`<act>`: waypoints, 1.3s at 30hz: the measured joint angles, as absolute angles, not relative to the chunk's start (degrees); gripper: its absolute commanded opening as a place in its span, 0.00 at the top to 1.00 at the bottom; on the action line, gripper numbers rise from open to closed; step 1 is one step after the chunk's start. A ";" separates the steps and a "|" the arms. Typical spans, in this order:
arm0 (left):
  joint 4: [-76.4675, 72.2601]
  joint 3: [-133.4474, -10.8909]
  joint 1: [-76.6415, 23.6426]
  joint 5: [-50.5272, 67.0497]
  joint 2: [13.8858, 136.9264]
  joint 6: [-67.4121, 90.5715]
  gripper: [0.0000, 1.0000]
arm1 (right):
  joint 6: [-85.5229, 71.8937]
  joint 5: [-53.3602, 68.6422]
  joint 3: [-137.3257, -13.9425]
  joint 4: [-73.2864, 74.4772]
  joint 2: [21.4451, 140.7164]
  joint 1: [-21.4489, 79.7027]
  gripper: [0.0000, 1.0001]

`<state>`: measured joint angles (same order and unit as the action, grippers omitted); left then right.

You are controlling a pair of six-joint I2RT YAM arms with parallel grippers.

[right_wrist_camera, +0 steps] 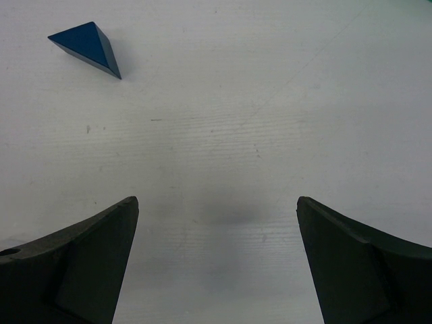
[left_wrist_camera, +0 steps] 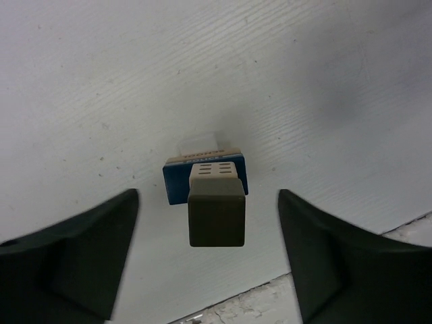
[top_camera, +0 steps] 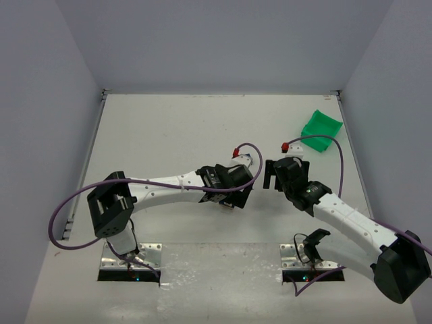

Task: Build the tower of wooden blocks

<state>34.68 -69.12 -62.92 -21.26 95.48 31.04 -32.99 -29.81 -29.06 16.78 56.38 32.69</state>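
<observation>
The wood block tower shows in the left wrist view, seen from above: a dark grey-brown cube (left_wrist_camera: 216,213) on top, a beige block (left_wrist_camera: 214,170) under it, a blue block (left_wrist_camera: 175,183) lower down and a beige edge (left_wrist_camera: 202,154) behind. My left gripper (left_wrist_camera: 208,196) is open, with its fingers well apart on either side of the stack and not touching it. A blue roof-shaped piece (right_wrist_camera: 88,46) lies on the table at the far left of the right wrist view. My right gripper (right_wrist_camera: 217,200) is open and empty above bare table. In the top view the left gripper (top_camera: 239,185) hides the tower.
A green plastic bin (top_camera: 321,130) sits at the back right by the wall. The right gripper (top_camera: 271,174) hovers close to the right of the left one. Grey walls enclose the white table (top_camera: 169,128). A rough taped strip (left_wrist_camera: 256,307) runs near the stack.
</observation>
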 measured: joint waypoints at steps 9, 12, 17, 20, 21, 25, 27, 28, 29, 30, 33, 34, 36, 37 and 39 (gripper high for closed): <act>34.68 -69.58 -62.92 -22.08 88.81 30.87 0.00 | -30.75 -24.95 -29.06 15.32 55.10 32.69 0.01; 34.52 -71.06 -62.83 -22.57 85.66 30.84 0.00 | -29.08 -23.25 -29.06 14.50 54.40 32.69 0.01; 33.44 -73.03 -56.20 -20.42 80.79 31.55 0.00 | -24.15 -17.12 -30.77 11.62 55.37 32.25 0.01; 32.03 -73.34 -46.63 -18.49 79.19 32.55 0.00 | -22.46 -13.24 -34.90 10.93 58.47 31.37 0.01; 31.62 -73.34 -43.65 -17.95 78.90 32.87 0.00 | -22.22 -12.24 -36.93 10.61 60.04 30.96 0.01; 29.62 -73.08 -34.30 -18.69 78.03 33.84 0.00 | -23.23 -10.59 -46.93 9.91 69.18 29.70 0.01; 27.90 -72.66 -32.19 -18.23 77.33 33.91 0.00 | -24.88 -11.67 -51.62 10.02 74.57 29.56 0.01; 26.95 -72.28 -31.51 -17.94 76.92 33.91 0.00 | -25.56 -12.23 -53.62 9.81 77.37 29.52 0.01; 26.02 -71.74 -31.09 -17.82 76.48 33.54 0.00 | -25.42 -12.40 -54.70 9.48 79.78 29.50 0.01; 25.06 -71.17 -30.68 -17.70 76.02 33.13 0.00 | -25.18 -12.54 -55.72 9.15 82.18 29.47 0.01; 21.16 -67.28 -30.08 -16.55 73.96 30.17 0.00 | -17.81 -10.02 -56.65 8.55 87.99 28.83 0.01; 19.91 -65.30 -29.98 -15.72 73.01 28.82 0.00 | -14.80 -7.92 -57.28 8.62 89.70 28.40 0.01; 18.39 -62.51 -29.92 -14.60 71.67 26.96 0.00 | -8.47 -2.40 -59.03 8.92 92.58 26.87 0.01; 17.59 -61.21 -29.91 -14.08 71.04 26.12 0.00 | -5.55 0.39 -59.87 9.08 93.68 25.97 0.01; 15.80 -58.63 -29.90 -13.02 69.69 24.57 0.00 | -0.92 4.92 -60.94 9.08 94.72 24.09 0.01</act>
